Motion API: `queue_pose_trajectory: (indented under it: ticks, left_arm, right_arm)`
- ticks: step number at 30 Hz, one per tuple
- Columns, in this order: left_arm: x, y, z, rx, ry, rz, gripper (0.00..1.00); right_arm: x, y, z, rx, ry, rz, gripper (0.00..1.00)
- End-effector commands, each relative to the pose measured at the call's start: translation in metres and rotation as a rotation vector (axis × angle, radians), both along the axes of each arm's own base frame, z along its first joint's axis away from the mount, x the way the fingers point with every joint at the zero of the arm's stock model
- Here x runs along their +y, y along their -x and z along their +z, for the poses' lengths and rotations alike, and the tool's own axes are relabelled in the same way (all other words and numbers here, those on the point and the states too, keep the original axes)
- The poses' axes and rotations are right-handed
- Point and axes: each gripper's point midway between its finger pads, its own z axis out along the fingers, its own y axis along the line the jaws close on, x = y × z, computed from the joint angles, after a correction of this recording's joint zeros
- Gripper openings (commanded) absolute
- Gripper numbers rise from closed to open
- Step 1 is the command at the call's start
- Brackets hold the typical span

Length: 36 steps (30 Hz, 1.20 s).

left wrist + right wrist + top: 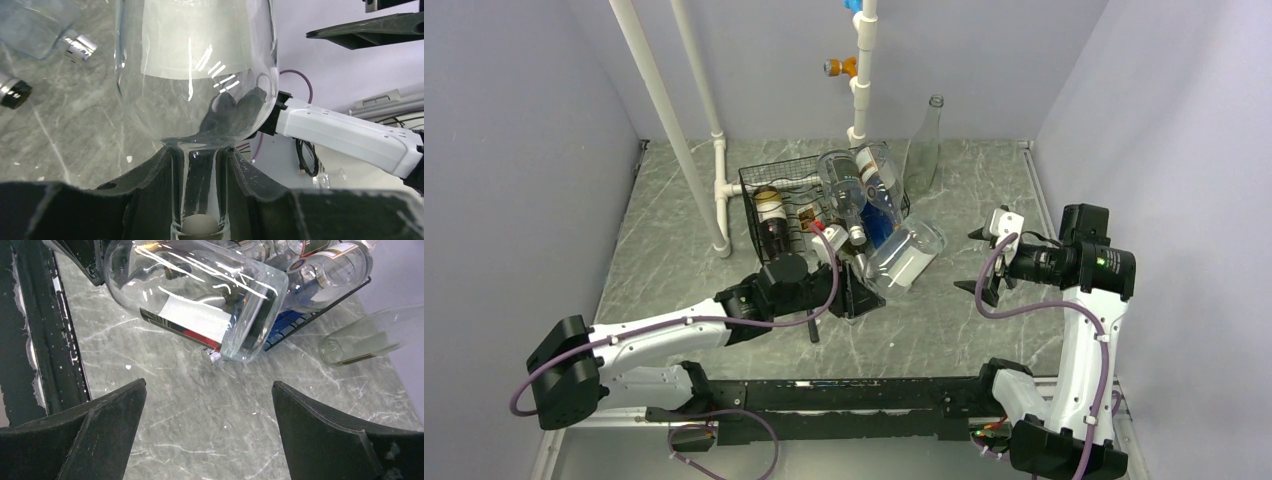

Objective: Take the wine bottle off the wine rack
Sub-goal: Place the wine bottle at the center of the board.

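Note:
A clear wine bottle [904, 255] with a white label hangs tilted just off the front right corner of the black wire wine rack [764, 180]. My left gripper [854, 265] is shut on its neck. In the left wrist view the neck runs between the fingers of the left gripper [200, 167], and the bottle's body [195, 75] fills the frame above. My right gripper [976, 262] stands open to the bottle's right, with nothing in it. In the right wrist view the right gripper [209, 390] sits over bare table, with the bottle [200, 295] ahead of it.
Several more bottles lie in and on the rack, among them a dark one [771, 215] and clear ones [859, 180]. An empty clear bottle [924, 145] stands behind the rack to the right. White pipes [719, 190] rise to the rack's left. Walls enclose the table.

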Motion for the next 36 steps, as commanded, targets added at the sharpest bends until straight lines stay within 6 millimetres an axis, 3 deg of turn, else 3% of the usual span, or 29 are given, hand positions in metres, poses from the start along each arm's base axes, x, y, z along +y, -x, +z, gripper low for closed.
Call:
queue_pose_trajectory:
  ticks: [1, 14, 25, 36]
  left_arm:
    - [-0.013, 0.012, 0.146, -0.229, 0.372, -0.077, 0.0]
    - [-0.03, 0.026, 0.109, -0.088, 0.205, -0.15, 0.0]
    - [-0.027, 0.035, 0.082, 0.026, 0.082, -0.157, 0.0]
    - [-0.021, 0.049, 0.054, 0.156, -0.059, -0.192, 0.0]
  right_arm:
    - [0.001, 0.009, 0.004, -0.066, 0.047, 0.047, 1.0]
    - [0.003, 0.013, -0.014, -0.043, 0.054, 0.07, 1.0]
    - [0.01, 0.016, -0.05, 0.03, 0.028, 0.144, 1.0]
    - [0.035, 0.015, -0.092, 0.054, 0.052, 0.287, 1.0]
